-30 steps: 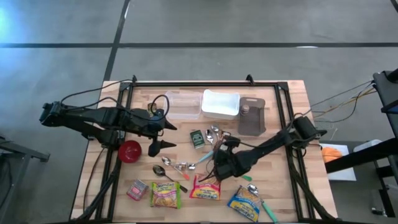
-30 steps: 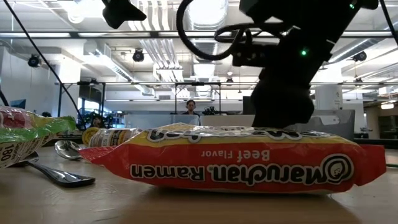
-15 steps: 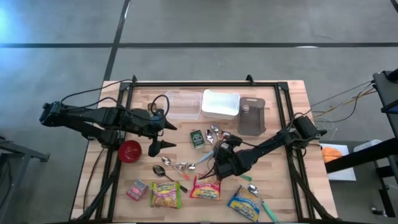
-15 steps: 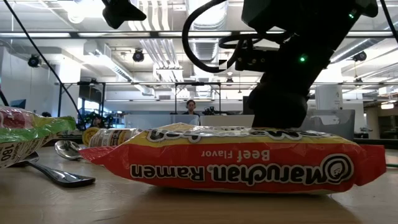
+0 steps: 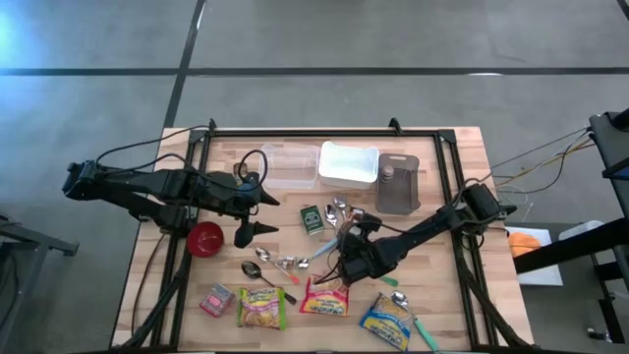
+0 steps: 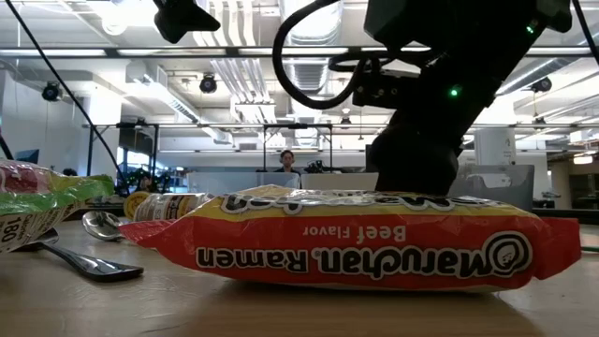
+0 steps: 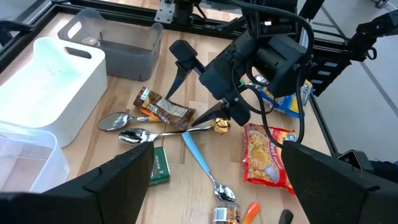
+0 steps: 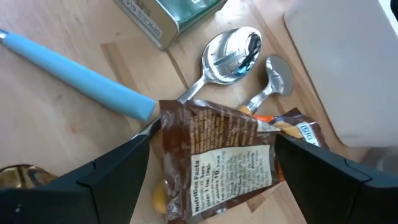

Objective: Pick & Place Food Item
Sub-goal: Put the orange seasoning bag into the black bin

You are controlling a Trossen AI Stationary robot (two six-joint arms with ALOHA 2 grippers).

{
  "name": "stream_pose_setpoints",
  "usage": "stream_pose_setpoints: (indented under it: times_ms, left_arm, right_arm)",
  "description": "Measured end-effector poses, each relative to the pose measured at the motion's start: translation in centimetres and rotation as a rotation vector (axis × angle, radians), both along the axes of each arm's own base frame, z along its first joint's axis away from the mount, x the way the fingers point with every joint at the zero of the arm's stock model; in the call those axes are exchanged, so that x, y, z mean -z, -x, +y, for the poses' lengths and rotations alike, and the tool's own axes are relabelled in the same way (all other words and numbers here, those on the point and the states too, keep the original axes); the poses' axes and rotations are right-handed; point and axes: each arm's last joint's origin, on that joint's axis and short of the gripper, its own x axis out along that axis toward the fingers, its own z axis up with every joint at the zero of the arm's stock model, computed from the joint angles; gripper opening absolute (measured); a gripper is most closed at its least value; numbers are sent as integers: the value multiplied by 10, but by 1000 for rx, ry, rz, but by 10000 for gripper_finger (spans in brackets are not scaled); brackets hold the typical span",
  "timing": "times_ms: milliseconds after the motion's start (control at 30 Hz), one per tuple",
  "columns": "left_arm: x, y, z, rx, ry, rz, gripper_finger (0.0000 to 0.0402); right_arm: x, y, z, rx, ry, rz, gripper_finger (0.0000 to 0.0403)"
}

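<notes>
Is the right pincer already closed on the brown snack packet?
No: the right pincer stands open, its fingers either side of the brown snack packet, apart from it.

Around the brown snack packet we have little room: blue-handled spoon on one side, two metal spoons and the green tin just past it, white bin close behind. Right gripper sits over this clutter, jaws wide. Table has a grey bin near its far right corner. Near edge is blocked by the ramen packs. Left gripper hangs clear, above bare wood beside the red bowl.
</notes>
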Motion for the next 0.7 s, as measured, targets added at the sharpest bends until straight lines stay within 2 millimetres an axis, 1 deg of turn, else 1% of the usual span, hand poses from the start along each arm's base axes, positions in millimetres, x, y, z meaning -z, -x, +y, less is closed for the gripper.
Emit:
stream_pose_setpoints:
  times_ms: [500, 600, 700]
  left_arm:
    - [0, 0, 0, 0, 0, 0, 355]
    - [0, 0, 0, 0, 0, 0, 355]
    - [0, 0, 0, 0, 0, 0, 355]
  right_arm:
    - [8, 7, -4, 1, 29, 21, 343]
    - [12, 10, -6, 9, 32, 30, 324]
    - [14, 11, -9, 23, 30, 29, 282]
